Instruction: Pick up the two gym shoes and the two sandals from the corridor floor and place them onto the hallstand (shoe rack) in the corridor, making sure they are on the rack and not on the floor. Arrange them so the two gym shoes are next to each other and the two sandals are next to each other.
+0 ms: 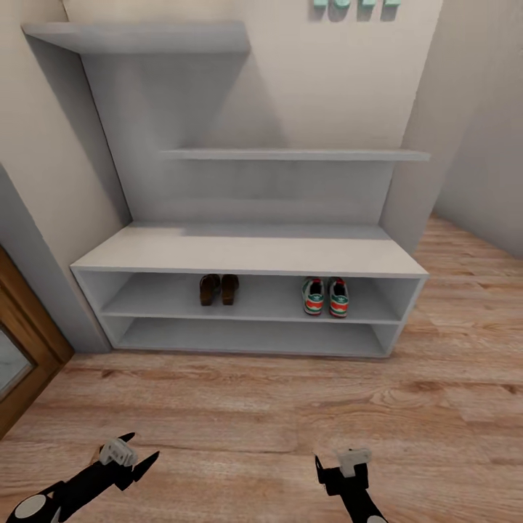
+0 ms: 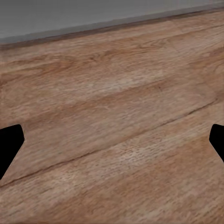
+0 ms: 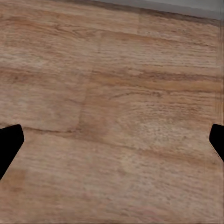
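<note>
Nearest the camera, well short of the hallstand [image 1: 247, 254], both arms hang low over the corridor floor [image 1: 261, 414]. The left gripper [image 1: 142, 449] has its two black fingers spread wide with nothing between them, and in the left wrist view only the finger ends [image 2: 10, 142] show at the picture's edges over bare planks. The right gripper [image 1: 330, 465] is wholly inside the frame in the head view, but its spread is hard to read there; the right wrist view shows its fingertips [image 3: 10, 140] far apart over wood grain, holding nothing. Farther on, inside the hallstand's upper open tier, the two sandals [image 1: 219, 289] sit side by side left of centre, and the two gym shoes [image 1: 325, 296] sit side by side toward the right end, well apart from the sandals. The bench top shades the backs of both pairs. Above the hallstand's stepped shelves, the mint letters [image 1: 356, 6] are cropped by the picture's top edge.
</note>
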You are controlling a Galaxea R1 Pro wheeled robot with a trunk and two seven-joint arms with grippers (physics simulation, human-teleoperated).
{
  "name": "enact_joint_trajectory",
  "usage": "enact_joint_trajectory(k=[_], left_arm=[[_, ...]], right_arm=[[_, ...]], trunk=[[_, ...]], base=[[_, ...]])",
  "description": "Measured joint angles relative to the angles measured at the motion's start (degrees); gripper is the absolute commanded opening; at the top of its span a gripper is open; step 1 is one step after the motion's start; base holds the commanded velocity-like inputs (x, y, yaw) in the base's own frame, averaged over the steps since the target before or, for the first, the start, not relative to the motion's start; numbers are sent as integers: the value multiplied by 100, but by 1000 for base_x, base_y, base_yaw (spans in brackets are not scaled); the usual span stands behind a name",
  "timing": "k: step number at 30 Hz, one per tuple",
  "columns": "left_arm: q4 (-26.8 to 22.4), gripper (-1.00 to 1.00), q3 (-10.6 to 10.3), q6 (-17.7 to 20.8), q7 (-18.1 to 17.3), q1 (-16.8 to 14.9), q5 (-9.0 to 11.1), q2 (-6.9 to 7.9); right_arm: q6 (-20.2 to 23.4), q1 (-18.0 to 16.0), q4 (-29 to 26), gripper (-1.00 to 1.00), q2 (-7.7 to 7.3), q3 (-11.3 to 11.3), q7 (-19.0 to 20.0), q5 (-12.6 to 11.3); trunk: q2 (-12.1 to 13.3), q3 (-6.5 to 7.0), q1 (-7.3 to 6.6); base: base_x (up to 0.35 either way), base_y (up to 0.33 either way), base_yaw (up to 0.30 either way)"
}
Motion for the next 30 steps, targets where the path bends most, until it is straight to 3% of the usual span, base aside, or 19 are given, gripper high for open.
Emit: enact_joint_trajectory(k=[2, 3, 9, 18, 23, 24, 28, 30], left_arm=[[1, 100, 57, 2, 86, 12, 3, 7], [0, 100, 299, 1, 299, 72, 8, 12], [17, 100, 705, -14, 490, 122, 2, 10], [85, 100, 1274, -27, 571, 205, 8, 8], [95, 100, 1856, -40, 612, 240, 0, -22], [103, 100, 2088, -40, 625, 271, -5, -29], [117, 100, 2238, -45, 684, 336, -10, -39], [151, 100, 2323, -51, 1004, 391, -16, -54]], right_arm=[[-10, 47, 25, 100, -81, -1, 8, -7], [-24, 145, 60, 100, -274, -32, 11, -40], [-41, 281, 75, 100, -489, -13, 13, -45], [-418, 474, 81, 100, -571, -14, 10, -46], [-573, 579, 81, 100, -581, -14, 6, -48], [-600, 603, 84, 100, -582, -14, 6, -48], [-613, 618, 86, 100, -583, -14, 2, -48], [-619, 632, 184, 100, -583, -20, -4, -50]], trunk=[[80, 36, -44], [120, 53, -66], [361, 162, -198], [722, 323, -395], [922, 413, -505], [963, 431, -527], [1123, 503, -615], [1203, 538, -659]], base=[[0, 0, 0], [0, 0, 0], [0, 0, 0], [0, 0, 0], [0, 0, 0], [0, 0, 0], [0, 0, 0], [0, 0, 0]])
